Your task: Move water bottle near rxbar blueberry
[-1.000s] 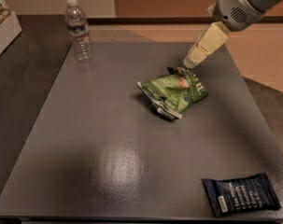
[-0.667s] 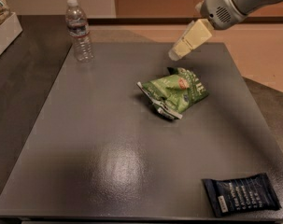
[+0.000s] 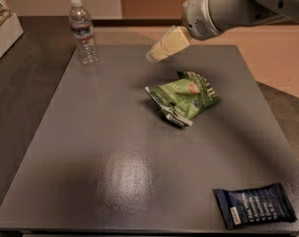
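The water bottle (image 3: 83,31), clear with a white cap and a dark label band, stands upright at the table's far left corner. The rxbar blueberry (image 3: 254,205), a flat navy wrapper with white lettering, lies at the near right corner. My gripper (image 3: 156,55) hangs above the far middle of the table, to the right of the bottle and well apart from it. It holds nothing.
A crumpled green chip bag (image 3: 184,97) lies in the middle of the grey table (image 3: 90,157), just below the gripper. A white box (image 3: 1,28) sits at the far left edge. The arm (image 3: 238,6) comes in from the upper right.
The gripper has moved left across the far side of the table, from above the chip bag's right toward the bottle. The objects have not moved.
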Robot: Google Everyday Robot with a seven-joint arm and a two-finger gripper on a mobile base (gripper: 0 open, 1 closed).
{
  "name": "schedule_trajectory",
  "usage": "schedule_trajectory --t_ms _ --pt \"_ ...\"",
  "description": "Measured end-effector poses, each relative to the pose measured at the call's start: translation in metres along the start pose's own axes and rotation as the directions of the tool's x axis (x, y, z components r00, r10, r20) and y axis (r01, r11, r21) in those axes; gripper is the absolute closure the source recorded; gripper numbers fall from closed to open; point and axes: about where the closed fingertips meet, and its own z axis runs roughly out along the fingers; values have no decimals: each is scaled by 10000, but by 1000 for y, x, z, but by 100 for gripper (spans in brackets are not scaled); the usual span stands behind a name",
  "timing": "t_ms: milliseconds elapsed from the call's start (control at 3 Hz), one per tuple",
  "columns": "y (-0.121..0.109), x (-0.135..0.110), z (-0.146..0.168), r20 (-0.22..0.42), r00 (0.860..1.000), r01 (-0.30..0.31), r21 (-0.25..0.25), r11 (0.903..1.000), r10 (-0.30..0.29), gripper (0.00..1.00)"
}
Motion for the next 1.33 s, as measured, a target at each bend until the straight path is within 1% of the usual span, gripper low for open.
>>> schedule_trajectory --t_ms 333,667,1000,1333 --pt "11 -14 21 276 9994 -237 689 9973 218 0" --pt "18 -28 35 485 9953 -895 1228 9884 841 0" --pt "22 -40 47 661 9836 -1760 1501 9729 1678 0" --pt "22 -40 47 660 9842 -1725 1505 9734 1642 0"
